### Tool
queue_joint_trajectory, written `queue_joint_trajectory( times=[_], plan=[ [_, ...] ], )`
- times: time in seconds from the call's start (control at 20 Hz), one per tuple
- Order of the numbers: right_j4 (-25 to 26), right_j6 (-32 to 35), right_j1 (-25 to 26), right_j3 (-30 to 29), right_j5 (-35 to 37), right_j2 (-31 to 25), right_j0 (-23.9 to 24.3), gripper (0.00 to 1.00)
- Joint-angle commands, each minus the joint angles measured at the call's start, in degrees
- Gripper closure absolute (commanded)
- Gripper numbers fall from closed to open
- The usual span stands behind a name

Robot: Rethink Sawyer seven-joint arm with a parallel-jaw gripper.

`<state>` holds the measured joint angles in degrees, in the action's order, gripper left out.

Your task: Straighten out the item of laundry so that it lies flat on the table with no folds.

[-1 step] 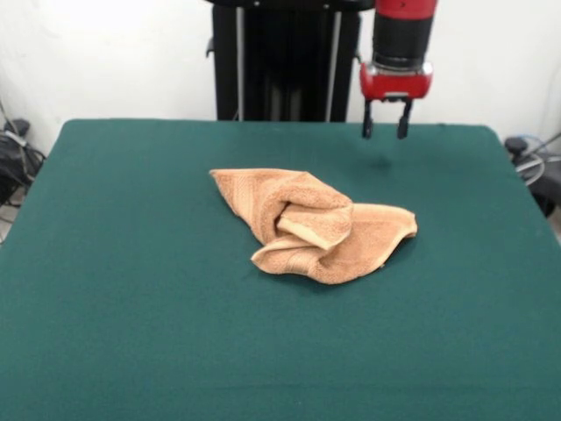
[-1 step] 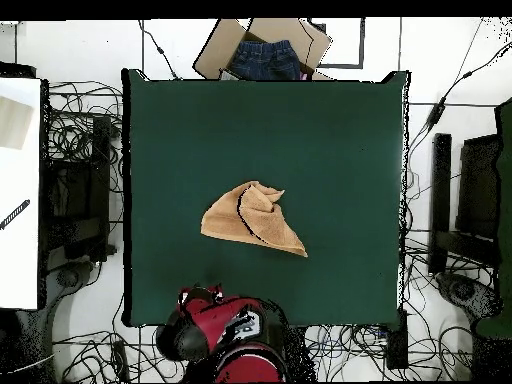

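Observation:
The item of laundry point(image 1: 313, 225), a light orange-tan terry towel, lies crumpled near the middle of the green table point(image 1: 131, 289), with folds piled over one another and one corner pointing out. In the overhead view the towel point(image 2: 250, 218) forms a rough triangle on the table point(image 2: 330, 130). My gripper point(image 1: 387, 127) hangs in the air above the table's far edge, well behind and to the right of the towel. Its two dark fingers point down, spread apart, with nothing between them. From overhead only the red arm point(image 2: 228, 330) shows, at the table's bottom edge.
A cardboard box with dark blue cloth inside point(image 2: 264, 52) sits beyond the table's top edge in the overhead view. Cables cover the floor on both sides. A white bench point(image 2: 20, 190) stands at the left and dark equipment point(image 2: 470, 200) at the right.

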<state>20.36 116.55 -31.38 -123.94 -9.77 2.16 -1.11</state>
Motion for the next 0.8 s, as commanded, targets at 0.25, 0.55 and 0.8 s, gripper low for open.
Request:
queue_joint_trajectory(
  times=[0.25,0.55,0.8],
  plan=[
    [-4.7,5.6,2.9,10.9,5.8,-4.5,-0.5,0.0],
    [-4.9,5.3,3.3,12.1,7.2,-5.7,0.4,0.0],
    [-4.6,4.6,2.7,13.0,9.3,-6.5,1.2,0.0]
  ],
)
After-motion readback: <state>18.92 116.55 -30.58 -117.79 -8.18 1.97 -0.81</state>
